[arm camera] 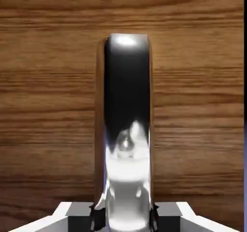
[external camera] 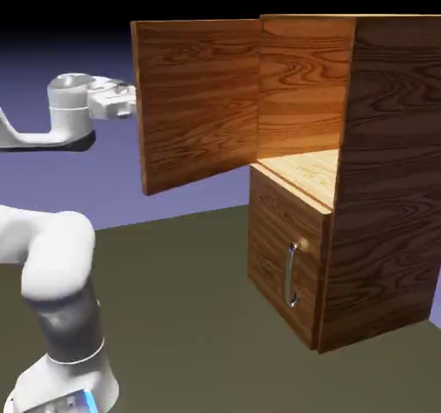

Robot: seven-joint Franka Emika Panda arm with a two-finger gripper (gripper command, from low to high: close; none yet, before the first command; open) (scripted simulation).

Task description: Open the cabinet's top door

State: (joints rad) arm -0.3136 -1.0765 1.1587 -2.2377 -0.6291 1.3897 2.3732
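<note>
Reddish-brown wood throughout: cabinet (external camera: 388,179) at the exterior view's right, top door (external camera: 200,101) swung wide toward the arm; handle (arm camera: 127,110) running lengthwise up from between the fingertips (arm camera: 124,220), pinched there on both sides.

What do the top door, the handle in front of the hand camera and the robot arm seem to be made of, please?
The top door looks like reddish-brown wood, from its wavy grain. Its handle seems to be polished metal, given the mirror-like reflections. The arm has a smooth, glossy white shell, perhaps plastic or painted metal.
</note>
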